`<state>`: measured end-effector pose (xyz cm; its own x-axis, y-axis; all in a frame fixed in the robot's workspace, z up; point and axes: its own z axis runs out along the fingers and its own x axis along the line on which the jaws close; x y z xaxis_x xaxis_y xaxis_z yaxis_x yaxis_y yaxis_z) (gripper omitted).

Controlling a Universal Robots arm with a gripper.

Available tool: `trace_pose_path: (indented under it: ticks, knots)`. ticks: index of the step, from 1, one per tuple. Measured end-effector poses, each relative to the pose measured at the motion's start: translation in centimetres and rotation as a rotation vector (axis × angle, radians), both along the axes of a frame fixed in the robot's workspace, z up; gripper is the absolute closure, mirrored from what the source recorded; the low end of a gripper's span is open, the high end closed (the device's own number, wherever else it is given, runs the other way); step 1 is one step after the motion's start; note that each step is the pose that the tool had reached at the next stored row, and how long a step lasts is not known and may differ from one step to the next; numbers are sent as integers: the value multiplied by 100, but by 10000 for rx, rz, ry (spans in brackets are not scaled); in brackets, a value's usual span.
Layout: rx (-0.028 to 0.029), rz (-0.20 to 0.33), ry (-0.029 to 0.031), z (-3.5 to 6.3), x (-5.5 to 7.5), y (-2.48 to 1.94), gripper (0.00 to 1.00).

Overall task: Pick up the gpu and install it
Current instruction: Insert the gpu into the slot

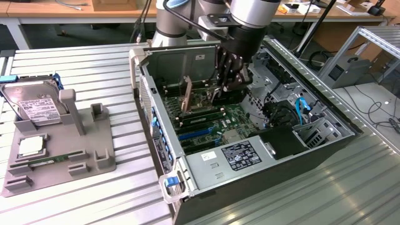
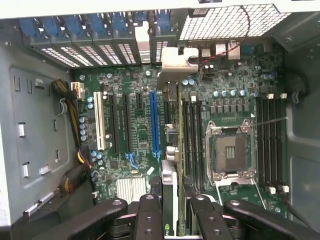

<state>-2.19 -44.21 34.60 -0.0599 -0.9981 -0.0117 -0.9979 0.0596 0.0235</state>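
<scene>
Fingers of the gripper are closed on the gpu, which is held edge-on between them; the jaws are parted only by the thickness of the card. In the wrist view the card is seen upright between the black fingers, its silver bracket reaching toward the slotted back wall of the computer case. The card is positioned over the motherboard, just beside the long blue slot and next to the memory slots; whether it is seated cannot be told. In the exterior view the gripper is lowered inside the open case, with the card standing upright below it. On the grey holder at the exterior view's left, a hard drive and a memory stick are kept, well apart from the case.
</scene>
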Motion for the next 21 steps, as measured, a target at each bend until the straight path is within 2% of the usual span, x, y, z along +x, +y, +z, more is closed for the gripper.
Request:
trace_pose_path:
  ticks: [3,9,11,13,21]
  knots:
    - [-33,0,0,-54,-42,-9,73]
    - [-38,0,0,-229,-185,-11,73]
    - [-39,0,0,-259,-216,-51,73]
    - [-38,0,0,-280,-245,-69,73]
    - [-44,0,0,-426,-309,-74,73]
